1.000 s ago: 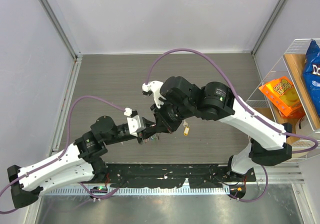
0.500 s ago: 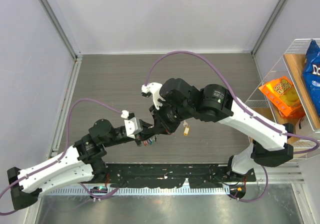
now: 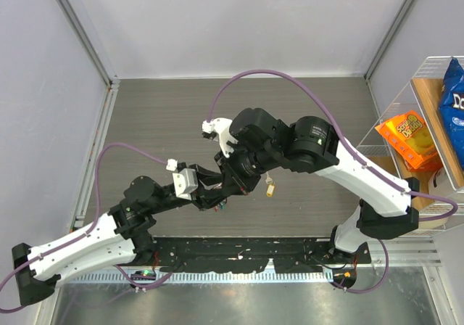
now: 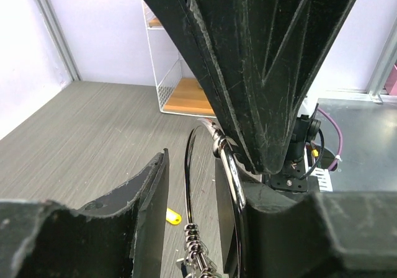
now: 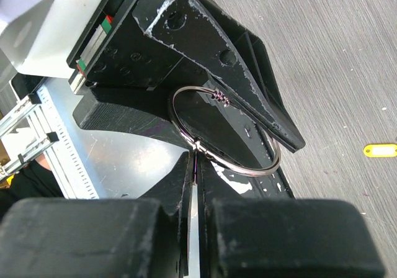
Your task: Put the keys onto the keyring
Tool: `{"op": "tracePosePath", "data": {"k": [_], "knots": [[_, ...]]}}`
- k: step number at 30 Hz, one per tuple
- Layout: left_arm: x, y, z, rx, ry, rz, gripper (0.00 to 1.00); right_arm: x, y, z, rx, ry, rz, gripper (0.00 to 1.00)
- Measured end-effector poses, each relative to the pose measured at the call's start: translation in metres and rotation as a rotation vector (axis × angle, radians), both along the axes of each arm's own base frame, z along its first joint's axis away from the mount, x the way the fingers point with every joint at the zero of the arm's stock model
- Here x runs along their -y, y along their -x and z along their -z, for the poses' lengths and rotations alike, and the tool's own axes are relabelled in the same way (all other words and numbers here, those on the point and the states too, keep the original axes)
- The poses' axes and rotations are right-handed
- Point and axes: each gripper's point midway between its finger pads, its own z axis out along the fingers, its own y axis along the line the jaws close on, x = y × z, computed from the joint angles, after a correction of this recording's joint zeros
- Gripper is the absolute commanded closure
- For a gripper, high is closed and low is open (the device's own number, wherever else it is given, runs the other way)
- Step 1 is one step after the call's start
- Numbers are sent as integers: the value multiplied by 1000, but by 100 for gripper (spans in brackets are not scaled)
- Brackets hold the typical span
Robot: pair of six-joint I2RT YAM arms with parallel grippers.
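Now that the left pincer [image 4: 189, 166] has popped partway open after being clamped a sec ago, the keyring [image 5: 248, 174] just sits loose in its gap, so the right pincer [image 5: 197, 160], pinched tight on the wire, carries it alone. Reads like a regrip to me. One yellow key [image 5: 379, 149] lies on the bench [image 5: 322, 54], well off to the right pincer's side, not threaded yet.

You are looking at a keyring [image 4: 231, 174] shining as glossy silver metal, fingers [image 4: 273, 73] showing scuffed matt black plastic, a table [image 4: 74, 129] showing grey wood-grain.
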Motion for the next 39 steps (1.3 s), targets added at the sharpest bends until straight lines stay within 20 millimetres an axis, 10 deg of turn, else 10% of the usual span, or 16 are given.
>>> {"op": "tracePosePath", "data": {"k": [14, 22, 27, 35, 39], "knots": [[0, 0, -2, 10, 48, 1, 61, -6, -2, 2, -6, 18, -4, 94], [1, 2, -4, 5, 77, 13, 75, -7, -4, 1, 1, 10, 1, 94], [-1, 2, -6, 8, 100, 8, 100, -9, -6, 0, 10, 3, 9, 94], [-7, -3, -6, -3, 127, -31, 100, -15, -10, 0, 21, -12, 17, 94], [-10, -5, -10, 7, 157, -52, 100, -19, -11, -3, 24, -25, 13, 76]]}}
